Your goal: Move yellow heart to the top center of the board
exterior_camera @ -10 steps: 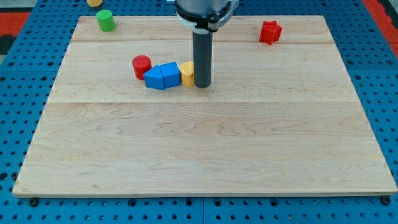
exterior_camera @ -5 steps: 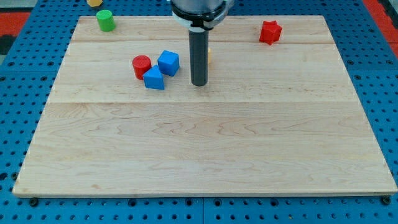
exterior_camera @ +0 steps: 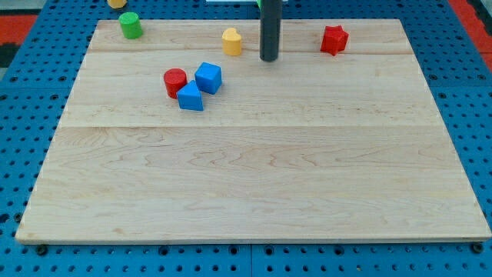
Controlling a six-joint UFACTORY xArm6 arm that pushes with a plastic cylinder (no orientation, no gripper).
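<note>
The yellow heart (exterior_camera: 231, 41) sits near the view's top, a little left of the board's centre line. My tip (exterior_camera: 269, 58) rests on the board just to the right of the heart and slightly lower, with a small gap between them. The rod rises out of the view's top edge.
A red cylinder (exterior_camera: 175, 81), a blue cube (exterior_camera: 208, 77) and a blue triangular block (exterior_camera: 190, 98) cluster left of centre. A green cylinder (exterior_camera: 130, 25) stands at the top left, a red star-like block (exterior_camera: 334, 39) at the top right. A yellow block (exterior_camera: 117, 3) lies off the board, top left.
The yellow heart went from beside the blue blocks up to the top of the board. My tip moved up and to the right. The blue cube shifted up but is still right by the triangle.
</note>
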